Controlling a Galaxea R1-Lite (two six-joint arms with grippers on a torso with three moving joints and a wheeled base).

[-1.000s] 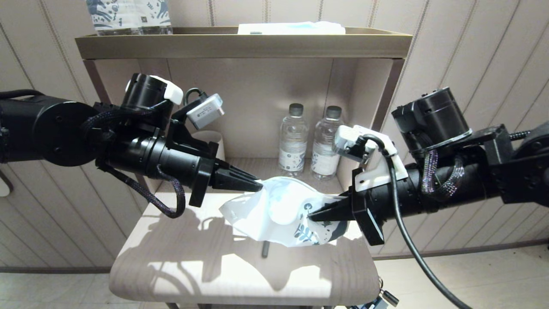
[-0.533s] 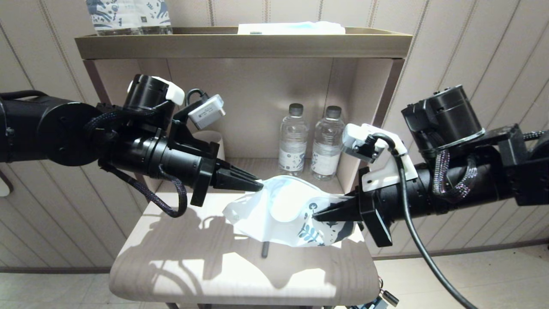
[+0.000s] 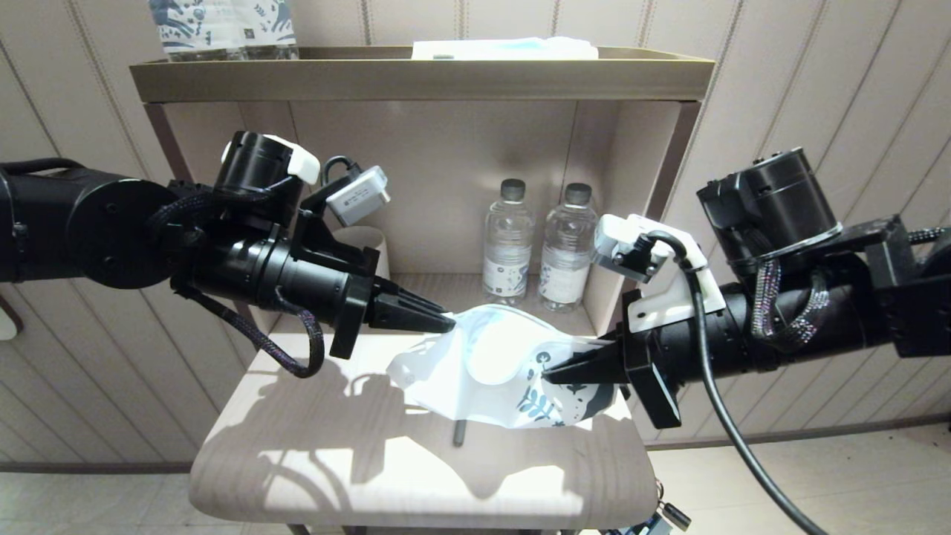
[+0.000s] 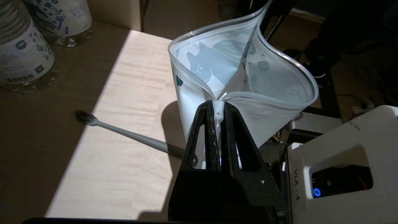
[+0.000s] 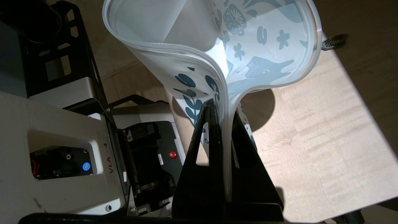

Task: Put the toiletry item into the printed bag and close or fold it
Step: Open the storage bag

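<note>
The printed bag [image 3: 483, 364] hangs above the small table, stretched between both grippers with its mouth gaping open [image 4: 242, 68] [image 5: 248, 46]. My left gripper [image 3: 448, 321] [image 4: 218, 105] is shut on the bag's rim at the white zip slider. At the opposite end, my right gripper [image 3: 548, 375] [image 5: 222, 104] is shut on the rim. The toothbrush [image 4: 124, 133] lies flat on the table under the bag, outside it. Only its handle end [image 3: 460, 432] peeks out in the head view, and only its bristle head [image 5: 335, 40] in the right wrist view.
Two water bottles [image 3: 508, 241] [image 3: 565, 249] stand at the back of the table [image 3: 334, 461], inside the shelf niche. A paper cup [image 3: 368, 241] sits behind the left arm. Printed packs [image 3: 223, 26] stand on the shelf top [image 3: 416, 74].
My right gripper has shifted slightly to the right with its end of the bag, pulling the bag a little that way. The left gripper and the toothbrush have stayed put.
</note>
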